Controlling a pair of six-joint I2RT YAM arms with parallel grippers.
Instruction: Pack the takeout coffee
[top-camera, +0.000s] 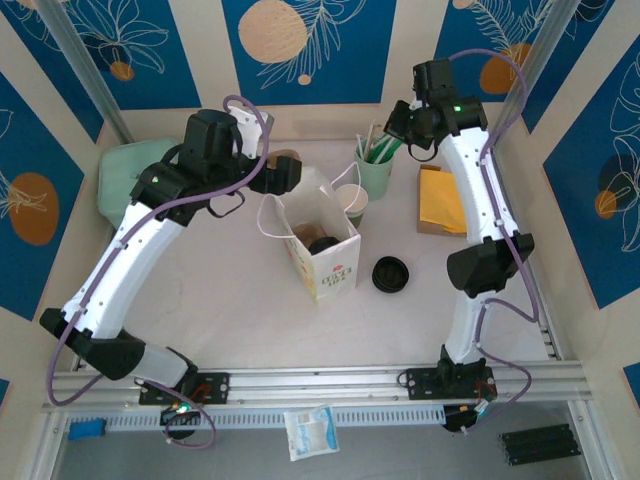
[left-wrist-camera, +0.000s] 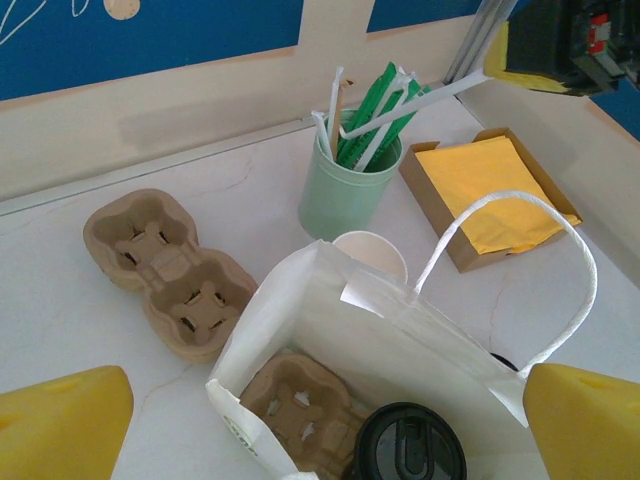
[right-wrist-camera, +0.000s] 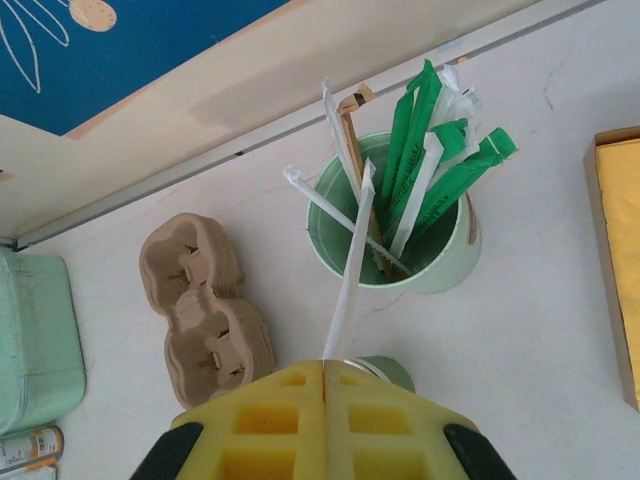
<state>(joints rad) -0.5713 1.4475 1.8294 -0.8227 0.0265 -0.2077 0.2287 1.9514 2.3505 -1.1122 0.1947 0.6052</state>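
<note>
The takeout coffee (left-wrist-camera: 410, 448) stands upright inside the open white paper bag (left-wrist-camera: 400, 335) at the middle of the table (top-camera: 230, 300), next to the free socket of a brown pulp carrier (left-wrist-camera: 300, 400) that lies in the bag's bottom. It appears to sit in the carrier's other socket, though the bag wall hides the cup's sides. Only its round black lid shows, facing straight up, with a raised sip tab across the middle.

The left fingers (left-wrist-camera: 60, 425) are spread wide and hold nothing. They hang over the bag's mouth, and in the left wrist view the lid lies below and between them, so the left arm (top-camera: 150, 215) is much the nearer. The cup's long axis is vertical, so I judge any reach for it must come straight down between the bag walls and past the rope handle (left-wrist-camera: 520, 215).

The right fingers (right-wrist-camera: 270, 420) are pressed together on a wrapped straw (right-wrist-camera: 345, 270). Its far end lies over the mouth of the mint-green cup of straws (right-wrist-camera: 440, 255), behind the bag. From there the coffee lies nearer the arms' bases and to the left (the bag's back wall stands between).

A lidless paper cup (top-camera: 352, 200) stands just behind the bag, and a loose black lid (top-camera: 391, 273) lies beside it.
</note>
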